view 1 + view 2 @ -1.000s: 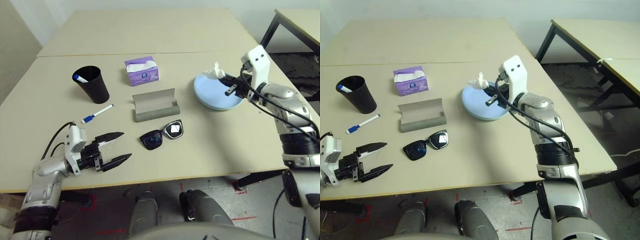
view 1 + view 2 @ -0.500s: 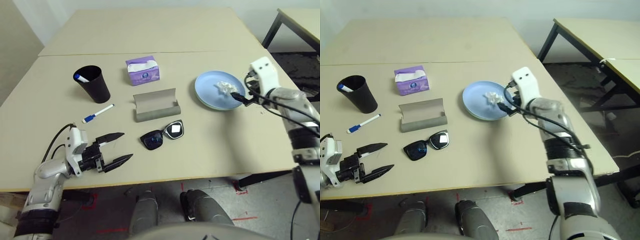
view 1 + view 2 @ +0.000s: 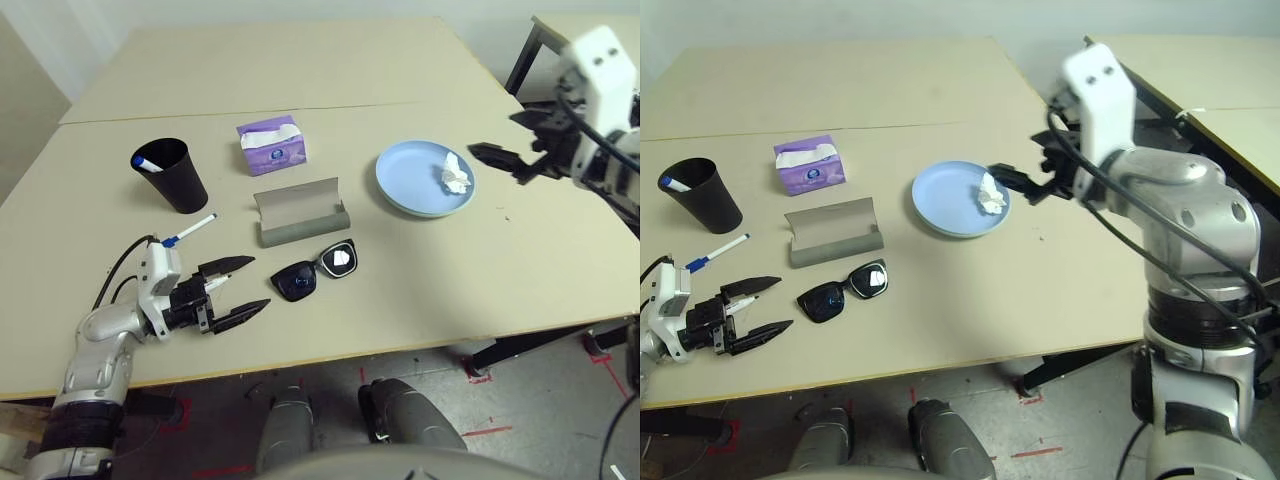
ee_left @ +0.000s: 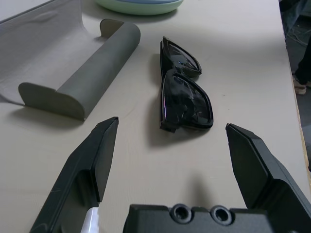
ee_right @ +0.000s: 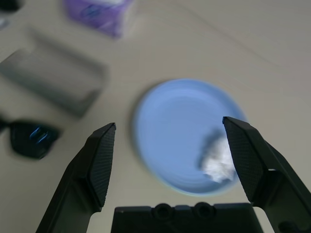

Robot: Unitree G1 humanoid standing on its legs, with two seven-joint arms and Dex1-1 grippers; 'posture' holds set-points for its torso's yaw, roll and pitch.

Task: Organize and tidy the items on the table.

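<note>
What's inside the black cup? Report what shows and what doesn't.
The black cup holds a white marker, its blue-capped end up at the rim. The marker's lower part and the cup's bottom are covered by the cup's wall, so I can't tell what else lies there.

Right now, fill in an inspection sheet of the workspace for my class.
Surface: matte beige tabletop, straight seam across.
Job's things: crumpled white tissue on light-blue round plate; open grey glasses case; black sunglasses; white blue-capped marker.
Clutter: purple tissue box; black cup holding a marker.
Grippers: left open, empty; right open, empty.
Cables: black, along both forearms.
Surroundings: smaller beige table, robot's right.
</note>
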